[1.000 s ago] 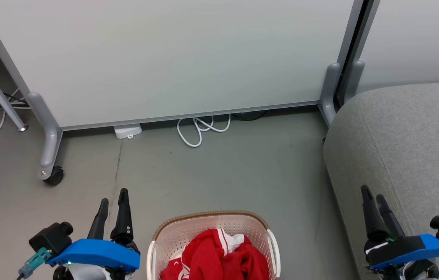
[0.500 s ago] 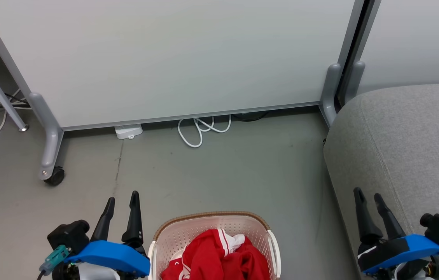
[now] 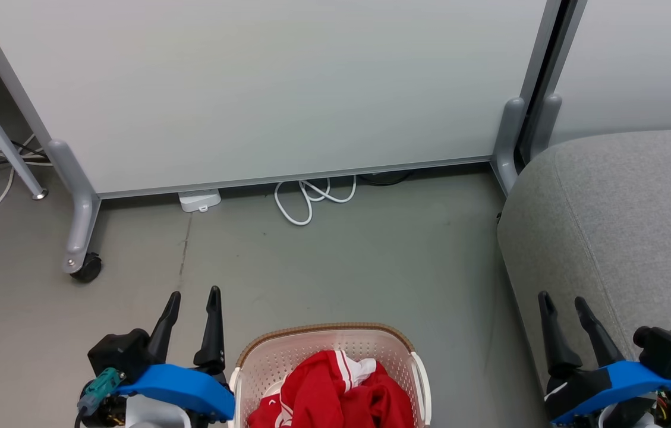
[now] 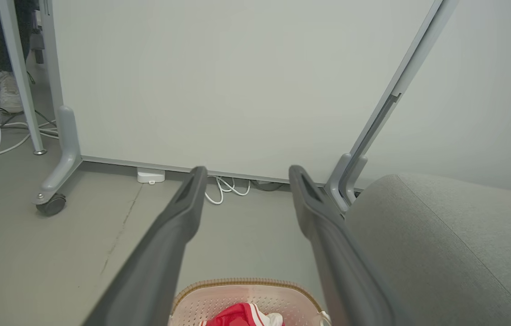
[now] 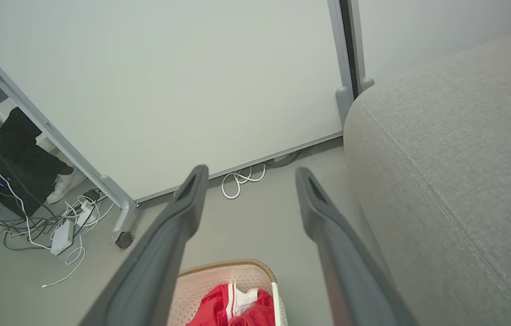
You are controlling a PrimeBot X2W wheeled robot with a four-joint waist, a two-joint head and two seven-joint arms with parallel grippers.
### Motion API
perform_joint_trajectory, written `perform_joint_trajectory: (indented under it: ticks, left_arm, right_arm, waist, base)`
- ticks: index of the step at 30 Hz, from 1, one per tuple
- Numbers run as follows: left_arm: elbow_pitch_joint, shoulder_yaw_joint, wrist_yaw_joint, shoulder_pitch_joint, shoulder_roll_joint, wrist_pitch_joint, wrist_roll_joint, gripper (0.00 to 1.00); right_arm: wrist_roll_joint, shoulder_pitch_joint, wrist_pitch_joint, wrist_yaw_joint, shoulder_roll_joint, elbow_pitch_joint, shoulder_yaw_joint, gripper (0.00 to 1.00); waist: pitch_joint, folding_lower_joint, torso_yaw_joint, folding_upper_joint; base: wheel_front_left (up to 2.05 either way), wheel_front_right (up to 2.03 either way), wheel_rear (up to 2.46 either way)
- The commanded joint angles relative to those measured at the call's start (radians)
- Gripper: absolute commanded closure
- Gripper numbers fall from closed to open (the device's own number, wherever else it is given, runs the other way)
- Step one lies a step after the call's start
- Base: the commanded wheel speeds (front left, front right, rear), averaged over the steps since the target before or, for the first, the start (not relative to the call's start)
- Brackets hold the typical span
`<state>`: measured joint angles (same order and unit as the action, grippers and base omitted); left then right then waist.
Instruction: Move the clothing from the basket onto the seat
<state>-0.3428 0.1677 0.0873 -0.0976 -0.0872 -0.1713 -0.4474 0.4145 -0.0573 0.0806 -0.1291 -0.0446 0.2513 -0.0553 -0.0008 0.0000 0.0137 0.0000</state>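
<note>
Head view first: the left gripper (image 3: 195, 292) has slid in toward the basket (image 3: 323, 328) since a second ago, and its blue wrist housing now sits just beside the rim. Its two dark fingers stand parted, nothing between them. The right gripper (image 3: 561, 297) has edged a touch left along the near edge of the seat (image 3: 626, 226) – fingers spread, empty too. The clothing (image 3: 335, 386) has not budged: a red heap with white striped trim, piled inside the basket on the grey floor (image 3: 335, 261). The camera itself has drifted slightly.

Left wrist view – the left gripper (image 4: 247, 170) points at the white partition (image 4: 237, 81), fingers wide apart, with the basket (image 4: 246, 283) and a peek of the clothing (image 4: 237, 314) low between them, the seat (image 4: 441, 244) to the right.

Right wrist view: the right gripper (image 5: 250, 170) is splayed wide, with the basket (image 5: 228, 263) and clothing (image 5: 232, 308) below and the seat (image 5: 454, 158) alongside.
</note>
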Motion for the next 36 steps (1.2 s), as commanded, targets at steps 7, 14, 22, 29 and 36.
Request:
perform_joint_trajectory:
  ticks: [7,14,22,29,36]
  left_arm:
    - [-0.018,-0.002,0.016,-0.023,0.007,-0.027,0.057,0.00]
    - [-0.038,-0.012,0.025,-0.026,0.016,-0.041,0.089,0.00]
    - [-0.042,-0.020,0.023,-0.018,0.023,-0.056,0.133,0.00]
    - [-0.042,-0.011,0.019,-0.004,0.030,-0.069,0.180,0.00]
    - [-0.048,-0.006,0.012,0.002,0.034,-0.081,0.216,0.00]
  right_arm:
    - [-0.087,0.014,0.019,-0.002,-0.007,0.005,0.000,0.00]
    - [-0.145,0.015,0.031,-0.002,-0.007,0.013,-0.002,0.00]
    - [-0.197,0.015,0.045,-0.002,-0.008,0.020,-0.008,0.00]
    - [-0.247,0.015,0.062,-0.002,-0.008,0.020,-0.006,0.00]
    - [-0.295,0.016,0.072,-0.002,-0.008,0.022,-0.003,0.00]
  waist:
    - [-0.005,0.0000,0.003,0.0000]
    - [-0.007,0.0000,0.003,0.0000]
    - [-0.009,0.0000,0.001,0.0000]
    - [-0.012,0.0000,-0.001,0.0000]
    - [-0.013,0.0000,-0.001,0.0000]
  base:
    - [0.00,0.00,0.00]
    - [0.00,0.00,0.00]
    - [0.00,0.00,0.00]
    - [0.00,0.00,0.00]
    - [0.00,0.00,0.00]
